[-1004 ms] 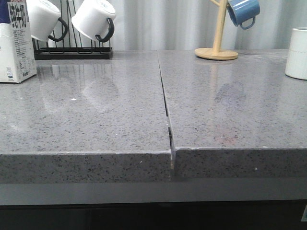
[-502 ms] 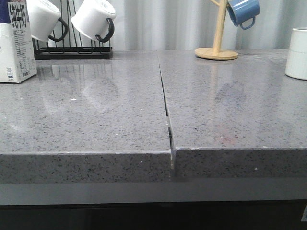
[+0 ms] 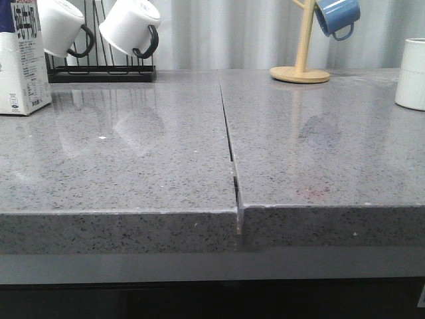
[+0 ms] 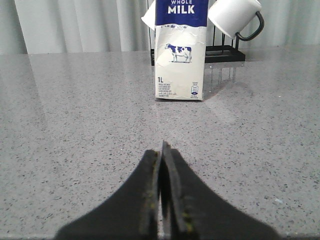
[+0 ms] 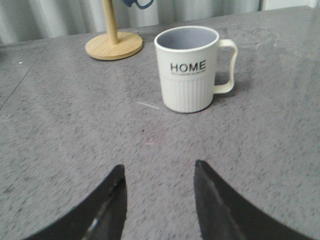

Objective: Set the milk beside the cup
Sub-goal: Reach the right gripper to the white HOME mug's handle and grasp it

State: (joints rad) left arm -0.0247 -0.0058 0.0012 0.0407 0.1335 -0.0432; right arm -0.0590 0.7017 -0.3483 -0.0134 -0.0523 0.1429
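The milk (image 3: 23,63), a tall white carton with a dark blue top, stands upright at the far left of the grey counter. In the left wrist view the milk (image 4: 180,50) stands well ahead of my left gripper (image 4: 161,150), which is shut and empty. The cup (image 5: 188,67), a white ribbed mug reading "HOME", stands upright ahead of my open, empty right gripper (image 5: 159,170). In the front view the cup (image 3: 412,73) sits at the far right edge. Neither gripper shows in the front view.
A black rack (image 3: 99,70) holds white mugs with black handles (image 3: 129,28) behind the milk. A wooden mug tree (image 3: 300,66) with a blue mug (image 3: 337,16) stands at the back right. A seam (image 3: 229,143) splits the counter in two.
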